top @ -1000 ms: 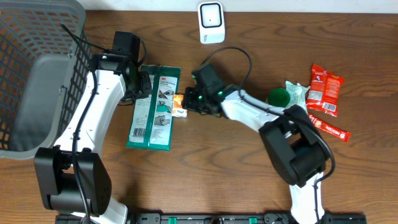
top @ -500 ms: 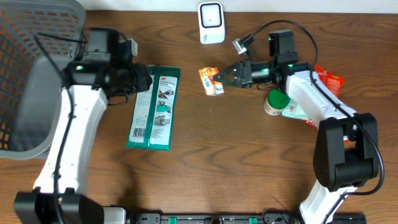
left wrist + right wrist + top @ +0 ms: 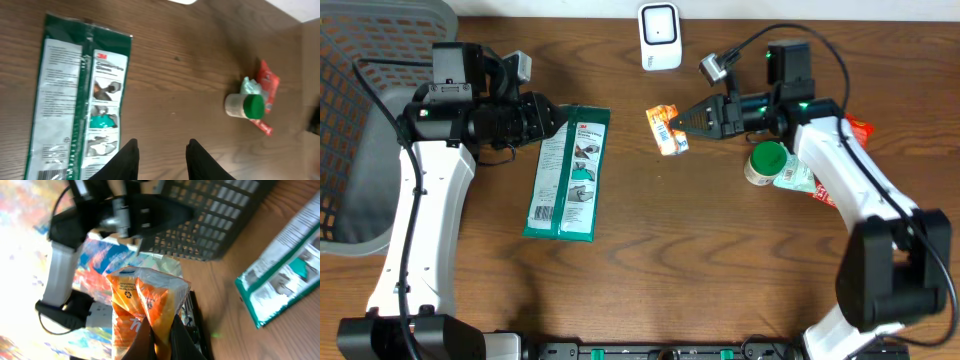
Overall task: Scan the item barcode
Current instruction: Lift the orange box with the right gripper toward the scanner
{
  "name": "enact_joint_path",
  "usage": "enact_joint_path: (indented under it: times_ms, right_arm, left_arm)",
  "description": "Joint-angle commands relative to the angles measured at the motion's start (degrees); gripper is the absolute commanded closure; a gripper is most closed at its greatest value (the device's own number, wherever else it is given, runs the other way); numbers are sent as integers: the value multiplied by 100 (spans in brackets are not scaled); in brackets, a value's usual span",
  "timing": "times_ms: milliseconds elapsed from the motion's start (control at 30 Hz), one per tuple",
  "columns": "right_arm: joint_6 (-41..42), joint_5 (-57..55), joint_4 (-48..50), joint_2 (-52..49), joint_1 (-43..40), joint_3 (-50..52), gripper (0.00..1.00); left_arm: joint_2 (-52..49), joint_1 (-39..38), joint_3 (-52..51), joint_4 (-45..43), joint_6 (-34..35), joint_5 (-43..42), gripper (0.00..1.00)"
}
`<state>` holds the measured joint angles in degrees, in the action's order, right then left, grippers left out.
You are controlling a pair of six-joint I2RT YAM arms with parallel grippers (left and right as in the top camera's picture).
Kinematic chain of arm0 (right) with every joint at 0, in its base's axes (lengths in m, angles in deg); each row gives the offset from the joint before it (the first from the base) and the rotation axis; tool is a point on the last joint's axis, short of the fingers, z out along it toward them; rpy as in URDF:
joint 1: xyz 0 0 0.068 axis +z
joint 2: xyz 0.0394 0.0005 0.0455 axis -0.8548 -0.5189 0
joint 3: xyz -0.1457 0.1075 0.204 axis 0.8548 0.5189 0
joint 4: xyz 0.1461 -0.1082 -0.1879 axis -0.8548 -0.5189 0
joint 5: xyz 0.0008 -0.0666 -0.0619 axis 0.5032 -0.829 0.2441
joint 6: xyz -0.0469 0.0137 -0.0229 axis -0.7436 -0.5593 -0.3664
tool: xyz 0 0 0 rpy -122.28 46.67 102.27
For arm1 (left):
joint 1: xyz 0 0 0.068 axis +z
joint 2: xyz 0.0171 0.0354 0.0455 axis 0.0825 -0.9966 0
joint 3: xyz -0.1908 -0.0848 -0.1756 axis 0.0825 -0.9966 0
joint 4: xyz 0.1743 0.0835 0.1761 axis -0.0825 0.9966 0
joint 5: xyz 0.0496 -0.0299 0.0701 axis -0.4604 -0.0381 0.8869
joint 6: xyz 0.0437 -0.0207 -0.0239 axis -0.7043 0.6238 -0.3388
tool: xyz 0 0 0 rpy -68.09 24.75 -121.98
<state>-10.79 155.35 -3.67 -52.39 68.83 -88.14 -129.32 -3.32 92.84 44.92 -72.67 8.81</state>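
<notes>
Counter [image 3: 670, 260], wood grain, read from the robot's edge outward. Nearest lies a flat green package [image 3: 567, 172], printed face up, long side running away from the robot. Level with it on the right stands a small bottle with a green cap [image 3: 763, 162], upright, touching a crumpled pale green wrapper [image 3: 798, 178]. Red packets [image 3: 266, 82] lie just behind these, partly under the right arm in the overhead view. Further out, the left jaws hover just past the far left corner of the green package, apart from it. The left wrist view shows the two fingers [image 3: 126, 160] with a narrow gap and nothing between them. At about the same depth, the right jaws are clamped on an orange snack packet [image 3: 667, 130]. They pinch it at one edge and hold it clear of the counter, between the two arms. Its barcode panel shows to the overhead camera. In the right wrist view the packet [image 3: 145, 300] stands up from the dark fingers [image 3: 187, 335] pressed against it. Farthest, at the back edge, sits the white scanner [image 3: 660, 37], near the packet but not touching it. A grey mesh basket [image 3: 350, 80] fills the far left corner.
</notes>
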Motion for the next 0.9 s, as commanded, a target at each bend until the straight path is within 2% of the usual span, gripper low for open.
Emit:
enact_joint_path:
  times_ms: [0,167,233,267,500,667,767,867]
  right_arm:
    - [46,190,28,243,-9,-17,99]
    - [-87,179,31,236,13,-15,99]
    - [-188,-20,28,236,13,-13,99]
    - [-291,-133,24,236,13,-13,99]
    - [-302,-699,2,236,179,-13,99]
    - [-448,-2236,-267,260,310,-37,99]
    - [-649,-3357,-988,262,411,-503,99]
    - [-1078,-5031,-2387,260,586,-1499,99]
  left_arm:
    - [20,24,109,0,-76,728,55]
    - [20,24,105,101,-76,1582,39]
    - [20,24,105,105,-76,1641,24]
    - [20,24,105,103,-74,1679,20]
    - [20,24,105,103,-74,1676,20]
    - [20,24,105,103,-76,1676,20]
    - [20,24,105,103,-74,1676,20]
    - [20,24,105,105,-76,1676,20]
